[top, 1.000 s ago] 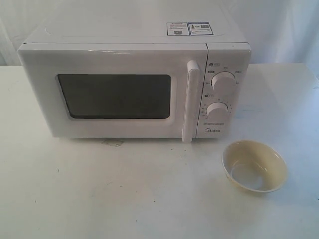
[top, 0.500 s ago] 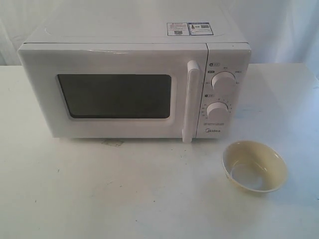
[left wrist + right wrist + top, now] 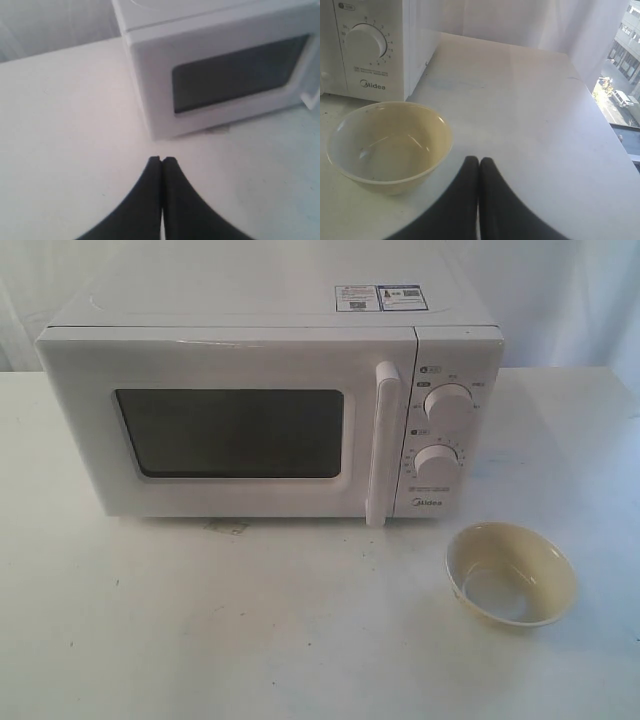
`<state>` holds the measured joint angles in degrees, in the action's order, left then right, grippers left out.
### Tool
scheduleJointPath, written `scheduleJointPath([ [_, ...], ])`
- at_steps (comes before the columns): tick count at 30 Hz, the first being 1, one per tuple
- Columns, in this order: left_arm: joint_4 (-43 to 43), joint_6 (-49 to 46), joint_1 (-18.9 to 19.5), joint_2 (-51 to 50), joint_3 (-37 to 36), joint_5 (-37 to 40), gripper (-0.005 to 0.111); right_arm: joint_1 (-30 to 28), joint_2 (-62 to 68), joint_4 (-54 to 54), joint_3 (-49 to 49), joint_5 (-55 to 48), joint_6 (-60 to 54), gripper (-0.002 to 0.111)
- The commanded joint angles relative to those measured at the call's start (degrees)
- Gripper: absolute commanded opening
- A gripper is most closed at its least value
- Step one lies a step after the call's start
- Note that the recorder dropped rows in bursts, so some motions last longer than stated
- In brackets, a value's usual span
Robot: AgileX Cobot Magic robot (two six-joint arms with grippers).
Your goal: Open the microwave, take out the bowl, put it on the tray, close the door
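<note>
The white Midea microwave (image 3: 270, 410) stands at the back of the table, its door (image 3: 230, 425) shut, the vertical bar handle (image 3: 383, 445) beside two round knobs. The cream bowl (image 3: 510, 573) sits upright and empty on the table in front of the knob panel, also seen in the right wrist view (image 3: 390, 145). My left gripper (image 3: 162, 160) is shut on nothing, off the microwave's (image 3: 225, 65) left front corner. My right gripper (image 3: 479, 161) is shut on nothing, short of the bowl and well above the table. Neither gripper shows in the exterior view. No tray is in view.
A small tape patch (image 3: 226, 527) lies on the white table (image 3: 250, 620) under the microwave's front edge. White curtains hang behind. The table's right edge (image 3: 615, 145) borders a window with a street far below.
</note>
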<state>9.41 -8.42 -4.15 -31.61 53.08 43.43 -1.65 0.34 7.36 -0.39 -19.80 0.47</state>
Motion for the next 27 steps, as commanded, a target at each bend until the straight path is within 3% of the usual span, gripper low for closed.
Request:
scheduleJointPath([
  [1, 0.2, -0.6, 6.5, 2.8, -7.4, -15.5, 0.000, -0.4, -0.3, 0.0, 0.4, -0.1, -0.1, 0.000],
  [4, 0.5, -0.6, 8.4, 4.9, -17.9, -27.6, 0.000, -0.4, -0.3, 0.0, 0.4, -0.1, -0.1, 0.000],
  [10, 2.3, -0.3, 8.4, 8.4, -30.4, -35.2, 0.000, -0.4, -0.3, 0.0, 0.4, -0.1, -0.1, 0.000],
  [27, 2.5, 1.4, 8.4, 30.2, -51.5, -36.3, 0.000, -0.4, -0.3, 0.0, 0.4, -0.1, -0.1, 0.000],
])
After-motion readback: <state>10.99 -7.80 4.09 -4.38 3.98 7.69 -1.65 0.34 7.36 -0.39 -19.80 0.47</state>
